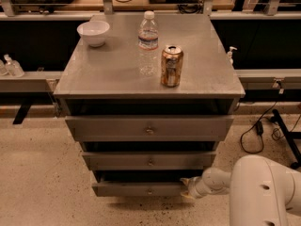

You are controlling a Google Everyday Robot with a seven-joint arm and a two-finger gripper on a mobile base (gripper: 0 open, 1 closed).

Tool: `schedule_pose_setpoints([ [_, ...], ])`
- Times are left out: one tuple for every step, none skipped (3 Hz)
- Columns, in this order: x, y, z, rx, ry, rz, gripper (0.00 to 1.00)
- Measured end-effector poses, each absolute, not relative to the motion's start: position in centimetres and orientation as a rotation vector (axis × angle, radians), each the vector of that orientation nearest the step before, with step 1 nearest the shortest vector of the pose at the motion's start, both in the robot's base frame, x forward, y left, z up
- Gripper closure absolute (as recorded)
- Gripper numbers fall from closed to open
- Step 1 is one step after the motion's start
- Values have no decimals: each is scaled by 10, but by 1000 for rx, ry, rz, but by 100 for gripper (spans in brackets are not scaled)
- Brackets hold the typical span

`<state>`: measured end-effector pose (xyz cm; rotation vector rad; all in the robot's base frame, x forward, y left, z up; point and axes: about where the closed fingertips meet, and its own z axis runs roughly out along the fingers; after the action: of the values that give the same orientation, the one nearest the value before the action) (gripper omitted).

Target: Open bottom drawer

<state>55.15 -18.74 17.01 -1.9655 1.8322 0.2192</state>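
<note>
A grey metal cabinet (150,74) has three drawers stacked under its top. The bottom drawer (136,189) is the lowest and narrowest front, with a small brass knob (150,191) at its middle. It stands slightly out, with a dark gap above it. My gripper (187,186) reaches in from the lower right, on the white arm (256,192). Its tip sits at the drawer front's right end, at the top edge. The tip lies partly against the dark gap.
On the cabinet top stand a white bowl (93,33), a clear water bottle (148,43) and a soda can (171,66). The top drawer (149,128) and middle drawer (149,160) also stand slightly out. Cables (256,131) lie on the floor at the right.
</note>
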Motion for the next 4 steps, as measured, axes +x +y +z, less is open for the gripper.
schedule_pose_setpoints([
  [552,-187,175,-1965,1832,219,55],
  [552,-187,176,-1966,1832,219,33],
  [552,-187,176,-1966,1832,219,10],
  [551,-186,175,-1966,1832,223,0],
])
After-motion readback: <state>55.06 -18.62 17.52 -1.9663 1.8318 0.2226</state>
